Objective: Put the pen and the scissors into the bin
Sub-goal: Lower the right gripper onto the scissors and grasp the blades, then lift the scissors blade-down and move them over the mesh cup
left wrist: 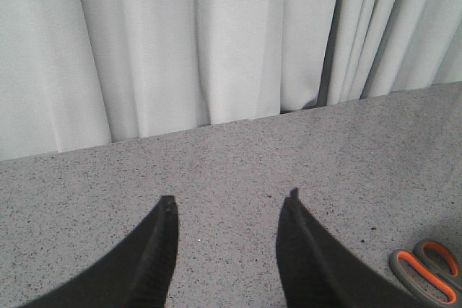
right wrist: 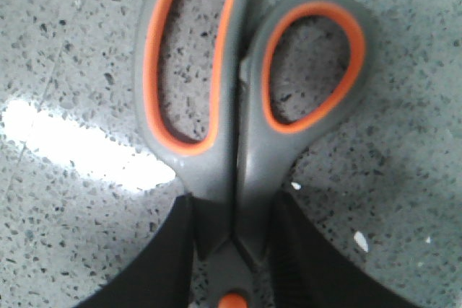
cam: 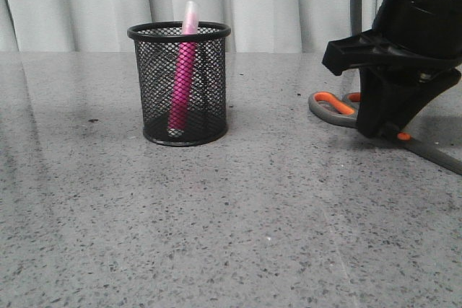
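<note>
The black mesh bin (cam: 154, 81) stands upright on the grey table, left of centre. The pink pen (cam: 183, 81) leans inside it, its pale cap sticking out above the rim. The scissors (cam: 333, 107) lie flat on the table at the right, handles towards the bin. My right gripper (cam: 380, 132) is down on them. In the right wrist view its fingers (right wrist: 173, 250) press both sides of the scissors (right wrist: 238, 142) just above the orange pivot dot. My left gripper (left wrist: 229, 203) is open and empty over bare table. The scissors' handle (left wrist: 426, 275) shows at that view's corner.
The speckled grey table (cam: 216, 221) stretches to a white curtain (cam: 86, 5) along its far edge. The right arm's black body (cam: 419, 27) fills the upper right of the front view. A metal post (cam: 355, 5) stands behind it.
</note>
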